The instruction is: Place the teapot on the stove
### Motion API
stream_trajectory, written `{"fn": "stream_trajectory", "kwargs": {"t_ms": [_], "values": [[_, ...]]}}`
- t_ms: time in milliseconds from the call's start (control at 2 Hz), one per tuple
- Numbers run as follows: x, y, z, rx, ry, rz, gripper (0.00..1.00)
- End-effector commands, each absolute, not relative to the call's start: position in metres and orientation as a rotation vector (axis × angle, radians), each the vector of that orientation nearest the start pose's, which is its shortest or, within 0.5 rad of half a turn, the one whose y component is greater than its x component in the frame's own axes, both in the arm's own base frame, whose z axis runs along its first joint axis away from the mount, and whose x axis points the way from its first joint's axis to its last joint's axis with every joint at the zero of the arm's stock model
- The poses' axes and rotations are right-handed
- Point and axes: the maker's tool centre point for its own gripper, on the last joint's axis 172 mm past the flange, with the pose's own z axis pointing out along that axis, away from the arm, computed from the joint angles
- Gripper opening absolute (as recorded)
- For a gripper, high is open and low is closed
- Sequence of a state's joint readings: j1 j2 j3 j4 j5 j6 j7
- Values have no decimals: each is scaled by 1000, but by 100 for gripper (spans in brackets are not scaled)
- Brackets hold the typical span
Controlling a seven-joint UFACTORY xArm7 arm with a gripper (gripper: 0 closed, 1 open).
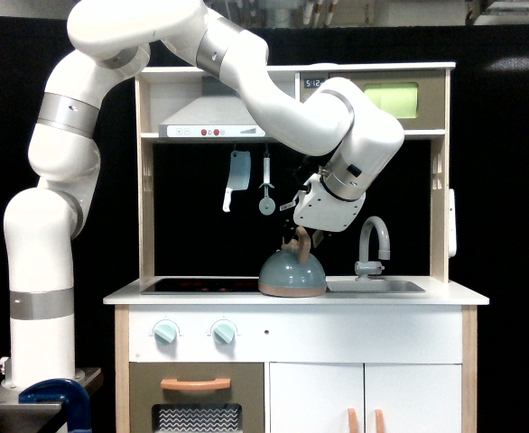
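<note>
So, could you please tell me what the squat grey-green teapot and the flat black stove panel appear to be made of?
The squat grey-green teapot looks like glossy painted metal or plastic: even colour, bright highlights, and its tan handle and base rim suggest bare wood. The flat black stove panel looks like glossy plastic or acrylic, judging by its sheen, though it is seen nearly edge-on.

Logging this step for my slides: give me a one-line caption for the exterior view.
White arm's gripper poised at the handle of the teapot, which sits at the stove edge beside the sink.
</note>
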State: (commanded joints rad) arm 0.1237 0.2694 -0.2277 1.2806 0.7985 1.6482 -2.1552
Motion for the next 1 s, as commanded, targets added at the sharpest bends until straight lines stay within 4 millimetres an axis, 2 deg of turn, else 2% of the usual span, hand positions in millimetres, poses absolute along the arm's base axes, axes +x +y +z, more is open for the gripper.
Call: {"fn": "stream_trajectory", "kwargs": {"t_ms": [500, 1000], "values": [[422, 164, 215, -1369, -1787, -493, 0], [415, 163, 226, -1369, -1787, -493, 0]]}}
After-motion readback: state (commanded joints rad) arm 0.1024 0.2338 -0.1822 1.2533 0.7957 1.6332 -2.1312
